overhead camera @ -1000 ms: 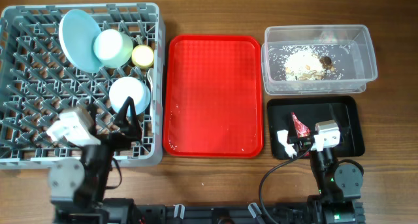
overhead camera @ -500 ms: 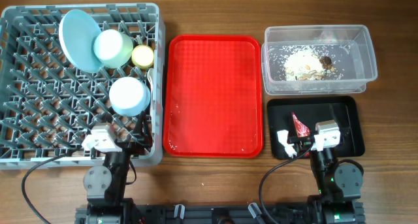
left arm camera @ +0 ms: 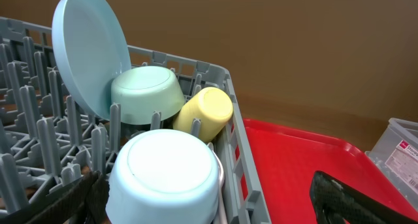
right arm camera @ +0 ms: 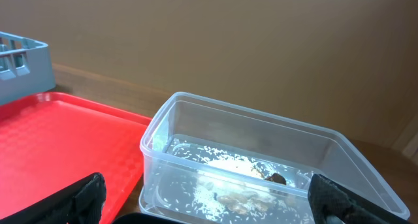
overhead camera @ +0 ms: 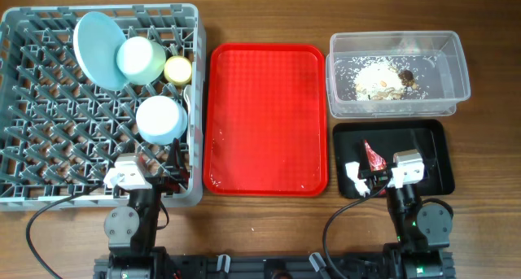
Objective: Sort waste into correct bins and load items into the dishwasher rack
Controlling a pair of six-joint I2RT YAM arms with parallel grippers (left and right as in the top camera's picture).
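The grey dishwasher rack (overhead camera: 49,124) holds the light blue plate (overhead camera: 91,43) upright, a pale green-blue bowl (overhead camera: 140,59), the yellow cup (overhead camera: 177,68), a second upturned bowl (overhead camera: 159,119) and a white utensil (overhead camera: 187,96) by its right wall. The left wrist view shows the plate (left arm camera: 88,51), cup (left arm camera: 206,110) and upturned bowl (left arm camera: 166,175). My left gripper (overhead camera: 163,172) (left arm camera: 209,208) is open and empty near the rack's front right corner. The clear tub (overhead camera: 395,37) (right arm camera: 261,129) holds rice scraps (overhead camera: 378,77). The black tray (overhead camera: 427,141) holds the red-and-white wrapper (overhead camera: 375,159) and a white tissue-like piece (overhead camera: 352,175). My right gripper (overhead camera: 373,180) (right arm camera: 209,208) is open and empty.
The flat red tray (overhead camera: 264,120) lies between the rack and the two bins, and shows in both wrist views (left arm camera: 294,165) (right arm camera: 59,145). Both arm bases stand at the table's front edge.
The left arm has come down over the front part of the rack with its gripper empty, then stayed still. The right arm has not moved.
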